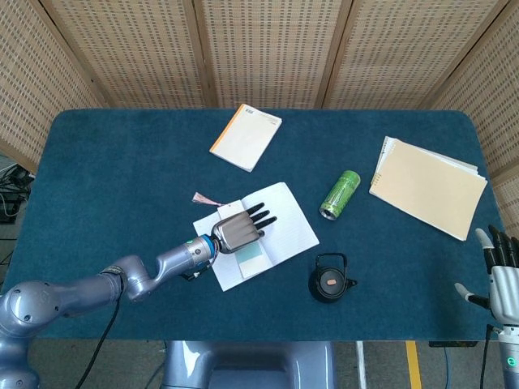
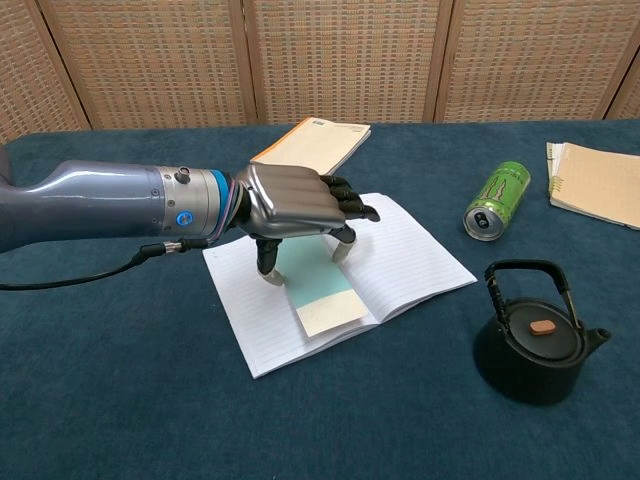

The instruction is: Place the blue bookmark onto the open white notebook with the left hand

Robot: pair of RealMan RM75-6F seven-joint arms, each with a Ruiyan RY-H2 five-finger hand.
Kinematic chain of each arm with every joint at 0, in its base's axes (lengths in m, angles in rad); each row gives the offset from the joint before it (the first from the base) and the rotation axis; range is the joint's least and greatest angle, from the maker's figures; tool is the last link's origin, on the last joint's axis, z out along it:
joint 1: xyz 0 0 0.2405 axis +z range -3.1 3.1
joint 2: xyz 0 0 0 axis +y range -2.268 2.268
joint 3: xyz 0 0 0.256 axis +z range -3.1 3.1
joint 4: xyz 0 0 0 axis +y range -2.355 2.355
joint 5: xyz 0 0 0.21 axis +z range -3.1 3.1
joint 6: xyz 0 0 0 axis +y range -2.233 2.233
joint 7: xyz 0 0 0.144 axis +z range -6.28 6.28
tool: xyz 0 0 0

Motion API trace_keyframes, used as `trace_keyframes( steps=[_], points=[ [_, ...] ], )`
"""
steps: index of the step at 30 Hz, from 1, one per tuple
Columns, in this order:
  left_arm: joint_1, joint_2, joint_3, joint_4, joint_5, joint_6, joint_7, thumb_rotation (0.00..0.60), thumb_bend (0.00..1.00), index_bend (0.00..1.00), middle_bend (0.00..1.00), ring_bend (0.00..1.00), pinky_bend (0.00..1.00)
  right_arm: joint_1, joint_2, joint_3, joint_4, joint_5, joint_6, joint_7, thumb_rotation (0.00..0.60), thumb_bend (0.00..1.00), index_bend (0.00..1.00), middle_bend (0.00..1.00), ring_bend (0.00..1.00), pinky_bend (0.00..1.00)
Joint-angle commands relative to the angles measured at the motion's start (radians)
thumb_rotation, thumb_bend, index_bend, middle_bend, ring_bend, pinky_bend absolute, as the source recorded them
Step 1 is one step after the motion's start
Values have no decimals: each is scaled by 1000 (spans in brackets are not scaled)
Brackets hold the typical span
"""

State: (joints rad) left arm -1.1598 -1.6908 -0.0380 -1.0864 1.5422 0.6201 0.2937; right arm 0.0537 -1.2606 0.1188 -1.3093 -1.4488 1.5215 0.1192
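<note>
The blue bookmark [image 1: 250,258] [image 2: 325,295], pale blue with a cream lower end, lies on the left page of the open white notebook [image 1: 288,223] [image 2: 410,255] at mid-table. My left hand [image 1: 238,229] [image 2: 295,205] hovers palm-down over its middle, thumb and a fingertip reaching down to the bookmark's two long edges and holding it; the other fingers stretch forward. The hand hides the bookmark's middle. My right hand [image 1: 503,279] hangs at the table's near right corner, fingers spread, empty.
A green can [image 1: 339,194] [image 2: 497,200] lies right of the notebook, with a black teapot [image 1: 331,278] [image 2: 535,345] nearer me. A closed orange-edged notebook [image 1: 246,136] [image 2: 312,143] sits behind, a beige pad [image 1: 428,188] [image 2: 595,183] at far right. A pink tassel [image 1: 203,198] lies left of the open notebook.
</note>
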Motion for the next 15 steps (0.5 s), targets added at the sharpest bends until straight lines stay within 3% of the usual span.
trace_keyframes(
  steps=[1,5,10,15],
  points=[
    [0,-4,-1,3,-8,-3,10,600,242,586,0,0,0,0,0,0,-1,0,0,0,600,102,39,0,0,0],
    [0,-7,-4,4,-24,-12,23,600,242,546,0,0,0,0,1,-1,-1,-2,0,0,600,103,39,0,0,0],
    [-1,-5,-6,-2,-35,-13,27,600,242,322,0,0,0,0,0,-2,-1,-2,-2,-1,600,102,39,0,0,0],
    [1,-5,-6,-6,-42,-12,25,600,242,192,0,0,0,1,-1,-3,0,-3,-1,-2,600,102,39,0,0,0]
  ],
)
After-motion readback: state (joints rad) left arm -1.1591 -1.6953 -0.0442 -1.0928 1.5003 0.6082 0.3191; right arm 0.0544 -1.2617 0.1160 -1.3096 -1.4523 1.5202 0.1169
